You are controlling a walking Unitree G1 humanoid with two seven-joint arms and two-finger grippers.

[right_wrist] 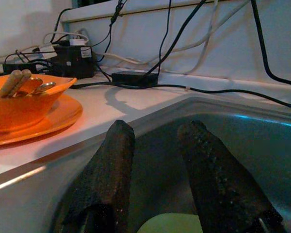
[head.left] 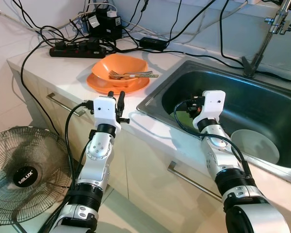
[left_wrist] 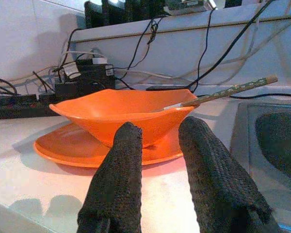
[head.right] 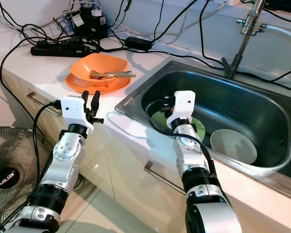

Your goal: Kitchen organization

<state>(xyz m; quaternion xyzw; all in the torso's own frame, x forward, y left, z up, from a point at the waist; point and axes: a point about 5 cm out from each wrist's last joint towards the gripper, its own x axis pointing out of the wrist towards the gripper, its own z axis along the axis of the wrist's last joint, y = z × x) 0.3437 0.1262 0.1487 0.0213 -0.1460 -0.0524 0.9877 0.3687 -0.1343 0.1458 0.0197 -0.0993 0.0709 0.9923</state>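
An orange bowl (head.left: 119, 68) sits on an orange plate (head.left: 102, 86) on the white counter, with a fork and other cutlery (head.left: 133, 74) lying across it. My left gripper (left_wrist: 161, 127) hovers at the counter's front edge, just short of the plate. It is open and holds nothing. My right gripper (right_wrist: 157, 128) hangs open and empty above the left part of the steel sink (head.left: 150, 104). It is above a green plate (head.left: 182, 119). A white plate (head.left: 254, 145) lies in the sink to the right of it.
A black power strip (head.left: 77, 48), adapters and many cables crowd the back of the counter. The faucet (head.left: 266, 39) rises behind the sink. A floor fan (head.left: 24, 174) stands low on the left. Drawer handles (head.left: 63, 103) run below the counter edge.
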